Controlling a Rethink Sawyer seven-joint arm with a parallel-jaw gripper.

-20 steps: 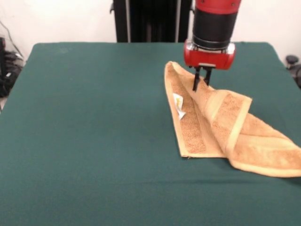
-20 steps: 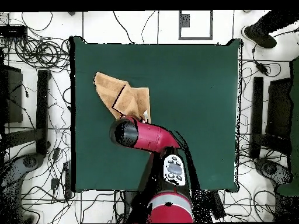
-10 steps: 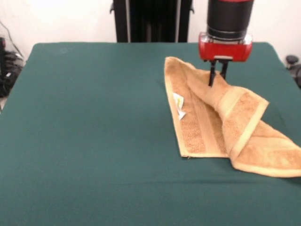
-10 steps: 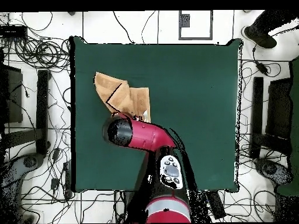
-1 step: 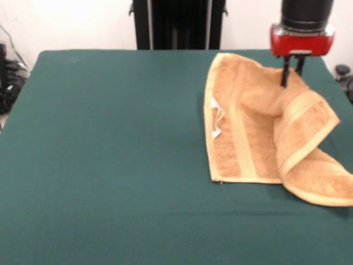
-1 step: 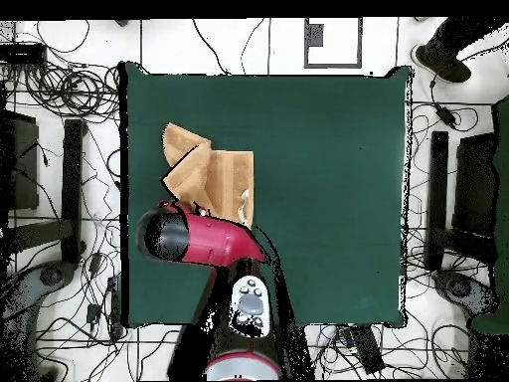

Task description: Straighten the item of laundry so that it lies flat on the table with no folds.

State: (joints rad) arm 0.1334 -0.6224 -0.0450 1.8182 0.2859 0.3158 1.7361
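Note:
The item of laundry (image 5: 251,127) is a tan towel lying partly folded on the right side of the green table (image 5: 110,165). Its white tag (image 5: 216,118) shows at the left hem. One layer is turned over along the right side, with a band stripe running down the fold. My gripper (image 5: 292,79) hangs from the red wrist at the towel's far right part, shut on a raised pinch of cloth. From overhead the towel (image 6: 214,174) lies near the table's (image 6: 318,179) left edge, and the red arm (image 6: 199,239) hides the gripper.
The table's right edge runs close to the towel's low right corner (image 5: 336,199). A black stand (image 5: 176,25) rises behind the far edge. Cables cover the floor around the table, and a person's shoe (image 6: 442,62) shows at the overhead view's top right.
In the front view my gripper has travelled right and toward the far edge with the cloth in it. The towel's far corner has been drawn out wider.

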